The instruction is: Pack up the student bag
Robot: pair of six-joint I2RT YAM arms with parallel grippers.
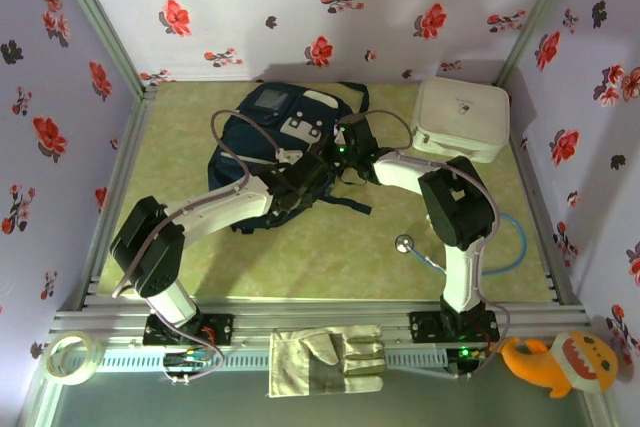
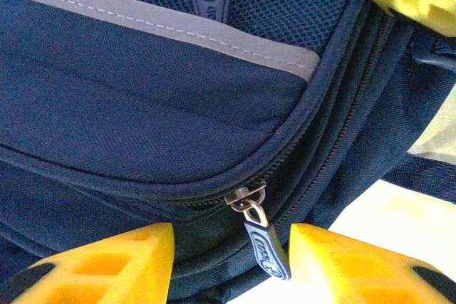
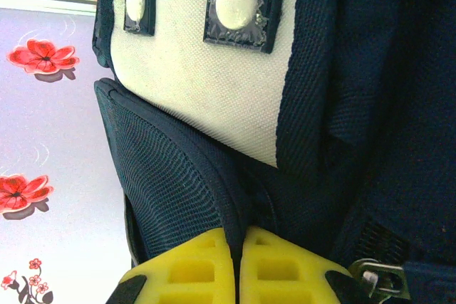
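**Left gripper (image 2: 231,265) spread at a zip, right gripper (image 3: 236,265) closed on the student bag (image 1: 262,147)**

In the left wrist view the left gripper's yellow fingers (image 2: 107,265) stand apart. A grey zipper pull (image 2: 265,248) hangs between them, closer to the right-hand finger and not pinched. The pull dangles from a metal slider on a curved zip that edges a navy front pocket. Above the pocket runs a grey stripe (image 2: 178,30).

The right gripper's fingers are pressed together. A piped navy seam (image 3: 231,211) runs down to where they meet, and is pinched between them. Just above is a white canvas panel (image 3: 206,90) with two round white patches, and a metal slider (image 3: 377,275) sits to the right.

From above, the student bag lies flat at the far middle of the olive tabletop (image 1: 300,267), with both arms reaching onto it. A white zip case (image 1: 460,117) rests to its right. A stethoscope (image 1: 405,243) lies nearer the right arm's base.
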